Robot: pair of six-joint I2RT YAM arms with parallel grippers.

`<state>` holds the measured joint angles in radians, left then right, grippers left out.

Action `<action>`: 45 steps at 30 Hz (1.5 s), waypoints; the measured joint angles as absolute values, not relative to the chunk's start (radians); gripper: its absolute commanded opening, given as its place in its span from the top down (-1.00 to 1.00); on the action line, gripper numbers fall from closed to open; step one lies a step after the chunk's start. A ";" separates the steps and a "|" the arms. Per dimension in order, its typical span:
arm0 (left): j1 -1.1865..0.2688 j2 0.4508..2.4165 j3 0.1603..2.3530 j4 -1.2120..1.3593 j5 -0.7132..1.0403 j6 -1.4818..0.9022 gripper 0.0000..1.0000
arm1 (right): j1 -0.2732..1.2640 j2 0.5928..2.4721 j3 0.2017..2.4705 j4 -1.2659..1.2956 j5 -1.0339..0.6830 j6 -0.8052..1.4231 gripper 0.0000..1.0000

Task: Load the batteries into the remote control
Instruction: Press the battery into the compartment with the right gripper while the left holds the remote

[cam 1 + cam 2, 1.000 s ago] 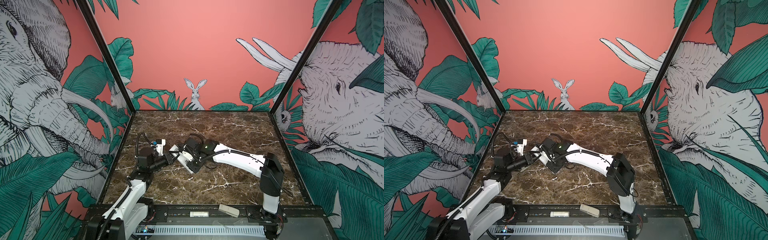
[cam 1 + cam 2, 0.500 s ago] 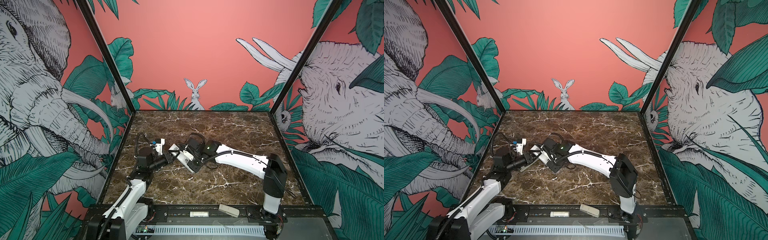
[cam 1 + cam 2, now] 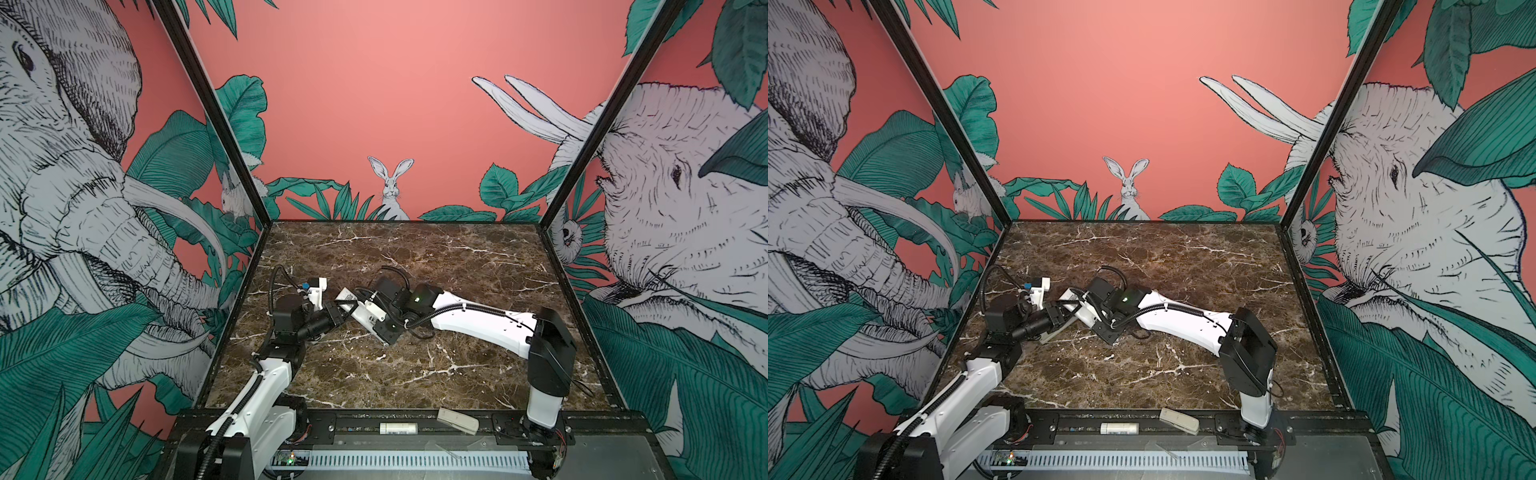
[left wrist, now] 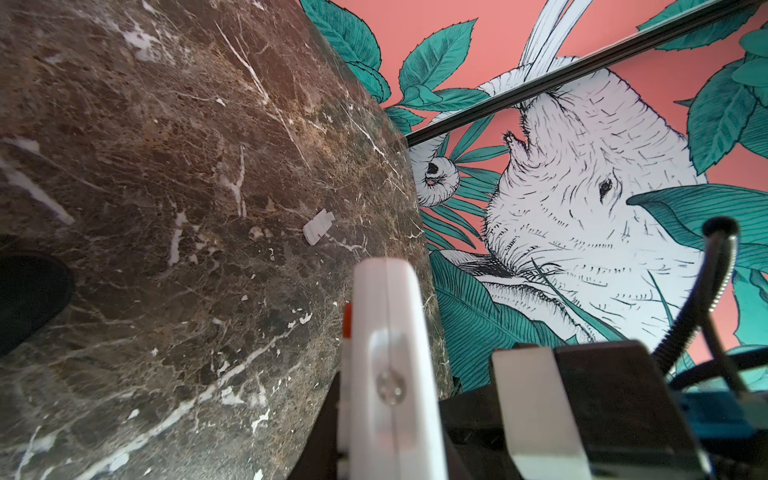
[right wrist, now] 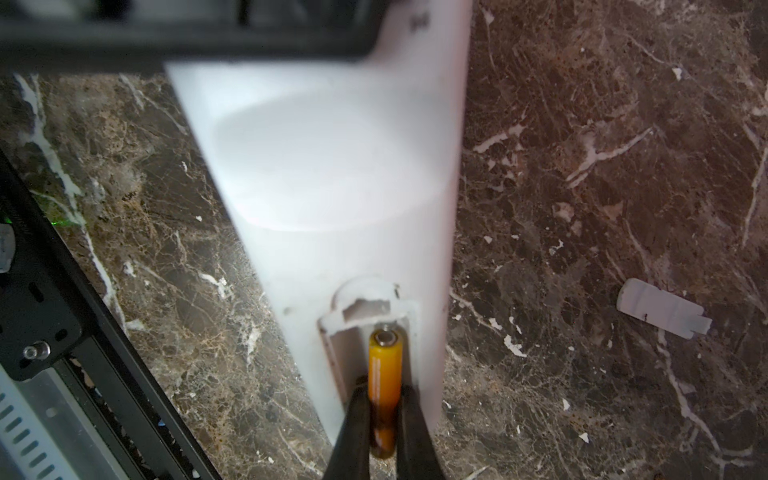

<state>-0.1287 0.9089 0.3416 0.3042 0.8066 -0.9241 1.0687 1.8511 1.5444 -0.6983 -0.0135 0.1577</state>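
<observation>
In both top views the two arms meet over the left-middle of the surface (image 3: 415, 257). The right arm (image 3: 469, 322) has hardly shifted from a second ago, so I take the approach as finished. My left fingers (image 3: 338, 311) are clenched on the remote control (image 3: 347, 296), holding it tilted above the marble.

Left wrist view: the remote control shows edge-on, with a sliver of orange past its side. The loose battery cover (image 4: 318, 226) lies well apart on the surface.

Right wrist view: my right fingers (image 5: 359, 419), just nipped tighter, pinch one battery (image 5: 384, 365). Its metal tip already sits inside the open bay (image 5: 353, 328), and the neighbouring channel looks empty. I judge this battery needs pressing flat next. I cannot see the second one.
</observation>
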 measured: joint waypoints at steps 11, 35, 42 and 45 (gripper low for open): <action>-0.119 0.908 0.342 0.297 0.797 -0.951 1.00 | 1.065 1.851 1.529 -0.640 -0.020 0.118 0.87; -0.104 0.910 0.359 0.296 0.746 -1.011 1.00 | 1.009 1.828 1.467 -0.500 -0.106 0.053 0.81; -0.109 0.899 0.393 0.197 0.756 -0.931 1.00 | 1.009 1.826 1.467 -0.524 -0.137 0.020 0.86; -0.115 0.894 0.398 0.165 0.769 -0.898 1.00 | 1.011 1.825 1.471 -0.554 -0.154 0.012 0.86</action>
<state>-0.1154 0.8936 0.3981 0.1654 0.7689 -0.8982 1.0107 1.8252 1.4708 -0.5545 -0.1539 0.0120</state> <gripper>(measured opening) 0.216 0.091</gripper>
